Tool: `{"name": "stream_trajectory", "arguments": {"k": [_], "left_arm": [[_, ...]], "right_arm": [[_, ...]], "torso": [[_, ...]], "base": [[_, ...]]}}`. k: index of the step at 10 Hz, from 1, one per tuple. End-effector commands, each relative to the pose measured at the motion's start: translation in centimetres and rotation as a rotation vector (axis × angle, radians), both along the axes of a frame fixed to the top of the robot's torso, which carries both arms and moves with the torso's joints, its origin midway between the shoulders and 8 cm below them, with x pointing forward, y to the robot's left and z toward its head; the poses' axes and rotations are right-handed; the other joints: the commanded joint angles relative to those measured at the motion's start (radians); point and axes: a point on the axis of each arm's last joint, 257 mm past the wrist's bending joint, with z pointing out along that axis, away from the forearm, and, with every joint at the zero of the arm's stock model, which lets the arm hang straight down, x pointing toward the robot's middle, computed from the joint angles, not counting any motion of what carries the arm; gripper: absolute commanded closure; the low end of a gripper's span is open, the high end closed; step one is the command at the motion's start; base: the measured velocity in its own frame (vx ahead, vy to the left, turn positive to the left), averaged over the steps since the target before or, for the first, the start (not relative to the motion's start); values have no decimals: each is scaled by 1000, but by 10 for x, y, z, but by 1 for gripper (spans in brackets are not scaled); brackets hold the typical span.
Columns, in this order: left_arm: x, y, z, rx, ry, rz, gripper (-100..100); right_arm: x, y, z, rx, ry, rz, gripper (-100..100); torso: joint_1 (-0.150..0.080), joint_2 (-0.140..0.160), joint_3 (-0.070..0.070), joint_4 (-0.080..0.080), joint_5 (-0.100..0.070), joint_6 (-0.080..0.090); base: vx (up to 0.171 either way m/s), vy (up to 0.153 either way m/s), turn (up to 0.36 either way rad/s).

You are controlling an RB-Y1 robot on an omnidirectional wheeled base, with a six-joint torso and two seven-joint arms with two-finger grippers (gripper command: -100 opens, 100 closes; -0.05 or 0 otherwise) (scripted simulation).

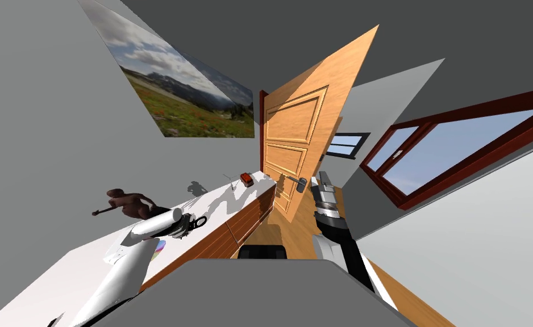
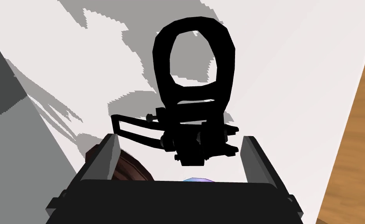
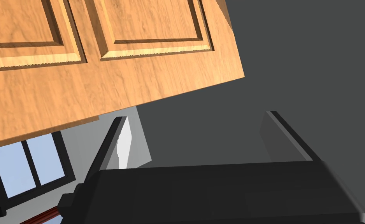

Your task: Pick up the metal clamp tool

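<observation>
The clamp tool (image 2: 193,128) is drawn black, with a large ring (image 2: 160,50) at its far end and a thin lever on one side. It lies on the white countertop (image 2: 294,70). My left gripper (image 2: 179,136) is open and low over the counter. The clamp's blocky body sits between its two fingers (image 2: 106,155), and neither finger presses it. In the head view the left gripper (image 1: 188,223) reaches over the counter with the clamp's ring (image 1: 200,220) just past its tip. My right gripper (image 3: 195,114) is open and empty, raised by the wooden door (image 1: 294,142).
A brown figurine (image 1: 126,203) stands on the counter behind my left arm. A small red toy car (image 1: 247,179) sits near the counter's far end. A brown rounded thing (image 2: 119,167) lies under my left finger. The counter's wooden drawer front (image 1: 242,221) drops to the floor.
</observation>
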Motion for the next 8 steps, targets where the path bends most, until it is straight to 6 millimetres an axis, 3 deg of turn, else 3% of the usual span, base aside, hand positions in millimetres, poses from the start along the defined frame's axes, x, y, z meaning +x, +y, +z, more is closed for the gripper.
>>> {"name": "stream_trajectory", "arguments": {"k": [1,2,6,7,8], "left_arm": [[0,0,0,0,0,0,-100],[0,0,0,1,-2,1,100],[0,0,-1,0,-1,2,100],[0,0,-1,0,-1,2,0],[-2,2,9,1,0,-4,100]], "right_arm": [[0,0,0,0,0,0,0],[0,0,0,0,0,0,0],[0,0,0,0,0,0,0],[0,0,0,0,0,0,0],[0,0,0,0,0,0,0]], "torso": [[0,0,0,0,0,0],[-1,0,0,0,0,0],[-3,-1,0,0,-1,0],[-3,-1,0,0,-1,0],[-3,0,0,0,-1,0]], "base": [[-2,21,-9],[0,0,0],[0,0,0],[0,0,0],[2,-36,43]]}}
